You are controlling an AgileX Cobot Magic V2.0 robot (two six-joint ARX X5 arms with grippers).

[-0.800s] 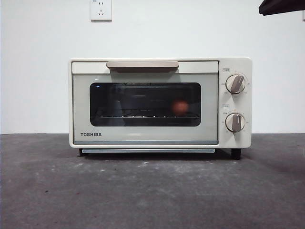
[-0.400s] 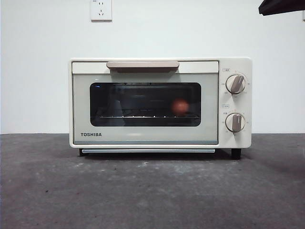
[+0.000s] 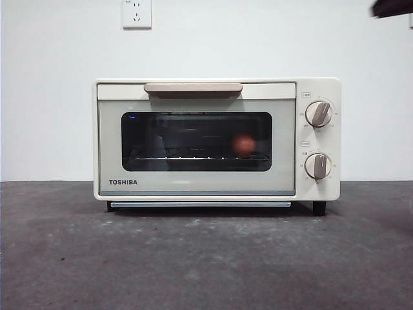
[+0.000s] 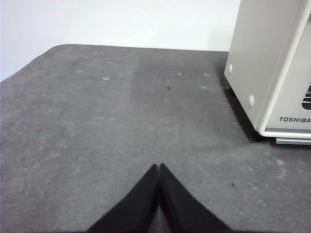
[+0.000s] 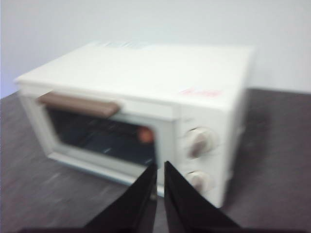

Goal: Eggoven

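Note:
The cream TOSHIBA toaster oven [image 3: 193,184] stands in the middle of the dark table with its door closed. The brown egg [image 3: 243,144] lies on the rack inside, behind the dark glass, toward the knob side. My right gripper [image 5: 159,167] hangs above and in front of the oven [image 5: 146,73], jaws almost together and empty; the egg [image 5: 145,134] shows through the window. It shows only as a black tip [image 3: 392,7] at the front view's top right corner. My left gripper [image 4: 158,167] is shut and empty over the table, off the oven's [image 4: 272,63] left side.
The oven has a beige handle [image 3: 193,88] and two knobs [image 3: 319,113] on its right. A wall socket [image 3: 136,13] is on the white wall behind. The grey table [image 3: 206,258] stretches in front of the oven.
The black tip of the right arm at the top right corner has drawn back up and to the right, showing less. The oven and egg have not moved.

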